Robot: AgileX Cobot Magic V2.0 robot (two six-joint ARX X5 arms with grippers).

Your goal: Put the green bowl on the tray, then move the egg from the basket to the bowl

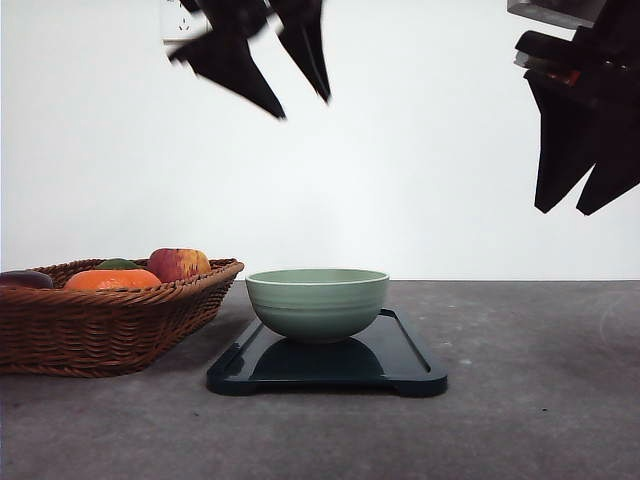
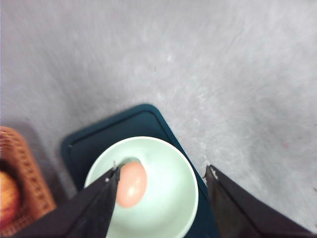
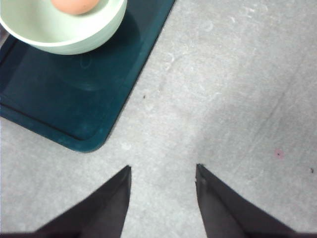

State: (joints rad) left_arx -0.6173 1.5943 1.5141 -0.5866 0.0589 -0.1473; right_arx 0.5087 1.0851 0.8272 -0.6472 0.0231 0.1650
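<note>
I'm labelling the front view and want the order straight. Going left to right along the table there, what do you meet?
Basket with fruit → green bowl sitting on the tray → bare grey table. Above them, left tool hangs left of the right tool.

A plain white wall point(image 1: 420, 180) rises behind a grey, mottled surface point(image 1: 520, 400), meeting it in a straight horizontal line. A white wall socket point(image 1: 175, 22) sits high on the wall. Even, soft light leaves faint shadows on the surface.
</note>
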